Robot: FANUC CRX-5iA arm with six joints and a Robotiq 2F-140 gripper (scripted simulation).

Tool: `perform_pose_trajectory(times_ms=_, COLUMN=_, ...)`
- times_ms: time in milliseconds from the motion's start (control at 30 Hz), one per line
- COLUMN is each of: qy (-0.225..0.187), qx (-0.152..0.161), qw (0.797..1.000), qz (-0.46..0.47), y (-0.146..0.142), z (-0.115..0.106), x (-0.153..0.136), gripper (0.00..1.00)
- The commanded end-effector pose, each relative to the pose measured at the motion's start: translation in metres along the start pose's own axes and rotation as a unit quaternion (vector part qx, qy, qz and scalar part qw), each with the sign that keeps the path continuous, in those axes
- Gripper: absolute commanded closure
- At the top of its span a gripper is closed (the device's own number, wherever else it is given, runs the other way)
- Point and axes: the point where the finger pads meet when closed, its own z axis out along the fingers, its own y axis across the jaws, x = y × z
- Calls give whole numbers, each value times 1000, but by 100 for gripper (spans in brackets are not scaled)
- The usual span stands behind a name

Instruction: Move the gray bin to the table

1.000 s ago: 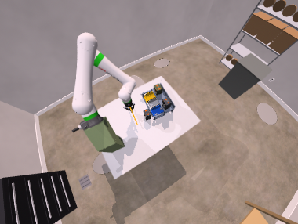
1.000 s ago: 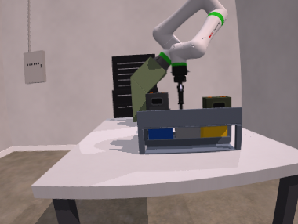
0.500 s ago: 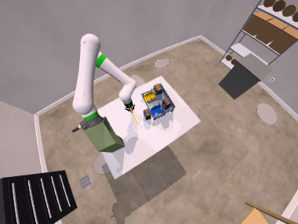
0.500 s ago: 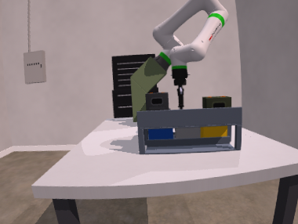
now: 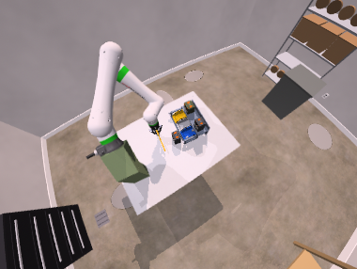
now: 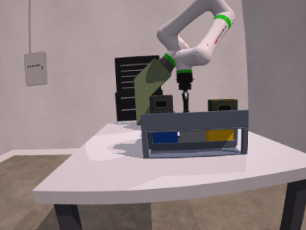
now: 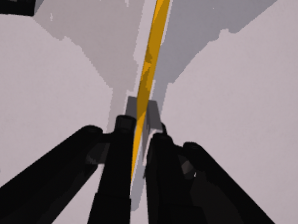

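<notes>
A gray shelf [image 6: 193, 120] [image 5: 205, 116] stands on the white table [image 6: 121, 169] [image 5: 213, 146]. In its lower row the gray open bin [image 6: 192, 137] sits between a blue bin [image 6: 165, 137] [image 5: 189, 134] and a yellow bin [image 6: 220, 135] [image 5: 178, 116]. My gripper [image 5: 155, 128] [image 6: 186, 105] [image 7: 139, 112] is behind the shelf, on the arm's side, apart from the bins. It is shut on a thin yellow rod [image 7: 157, 36] [image 5: 162, 141], which slants from the fingers down over the table top. The gray bin's parts are hidden.
The arm's green base block [image 5: 124, 162] sits at the table's edge. A storage rack [image 5: 324, 33] stands far off in the room.
</notes>
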Motion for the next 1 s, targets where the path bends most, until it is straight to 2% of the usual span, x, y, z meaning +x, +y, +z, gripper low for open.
perform_pose_trajectory(times_ms=0, qy=0, qx=0, qw=1000, qz=0, y=0, z=9, x=0, gripper=100)
perform_pose_trajectory(times_ms=367, qy=0, qx=0, qw=1000, qz=0, y=0, z=9, x=0, gripper=100)
perform_pose_trajectory(times_ms=533, qy=0, qx=0, qw=1000, qz=0, y=-1, z=29, x=0, gripper=100)
perform_pose_trajectory(times_ms=967, qy=0, qx=0, qw=1000, qz=0, y=-1, z=30, x=0, gripper=100)
